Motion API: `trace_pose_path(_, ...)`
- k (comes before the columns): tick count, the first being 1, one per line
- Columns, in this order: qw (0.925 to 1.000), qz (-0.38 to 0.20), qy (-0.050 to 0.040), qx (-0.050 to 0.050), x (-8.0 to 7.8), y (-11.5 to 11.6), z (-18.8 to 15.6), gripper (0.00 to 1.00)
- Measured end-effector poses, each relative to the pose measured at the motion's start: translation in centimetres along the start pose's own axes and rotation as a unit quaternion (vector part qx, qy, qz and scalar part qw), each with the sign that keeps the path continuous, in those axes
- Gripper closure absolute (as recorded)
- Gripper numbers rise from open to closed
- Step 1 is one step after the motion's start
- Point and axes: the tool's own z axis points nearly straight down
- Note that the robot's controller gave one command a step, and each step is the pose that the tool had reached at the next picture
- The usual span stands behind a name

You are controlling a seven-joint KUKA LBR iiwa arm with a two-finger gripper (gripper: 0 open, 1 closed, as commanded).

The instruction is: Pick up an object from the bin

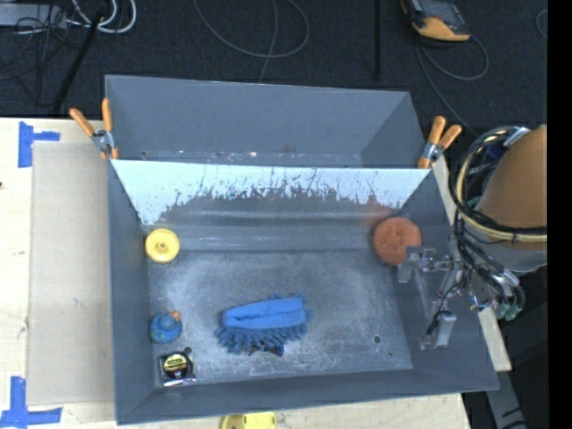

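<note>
At the bin's 3 o'clock wall, the jaws hang spread w/ nothing between them, just beside the rust-orange ball at 2 o'clock, prob. the handiest pick, since the blue brush lies well apart toward 6 o'clock.

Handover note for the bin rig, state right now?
Gripper: at the right side of the bin, close to the right wall; whether it is open or shut is unclear.
Nearest thing: orange-brown round ball, just up and left of the gripper, near the back slope.
Others on the floor: blue fringed duster in the middle; yellow round disc, small blue toy and tape measure along the left.
Done: nothing lifted.
Left: grasp one thing and raise it out.
</note>
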Motion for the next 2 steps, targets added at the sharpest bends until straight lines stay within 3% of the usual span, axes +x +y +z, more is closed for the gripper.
trace_pose_path(1, 1.0000, -0.002, -0.0041, 0.001, -0.1, 0.1, -0.4, 0.00)
trace_pose_path(2, 0.9993, -0.035, -0.0071, 0.002, -1.0, 2.8, 3.2, 0.00)
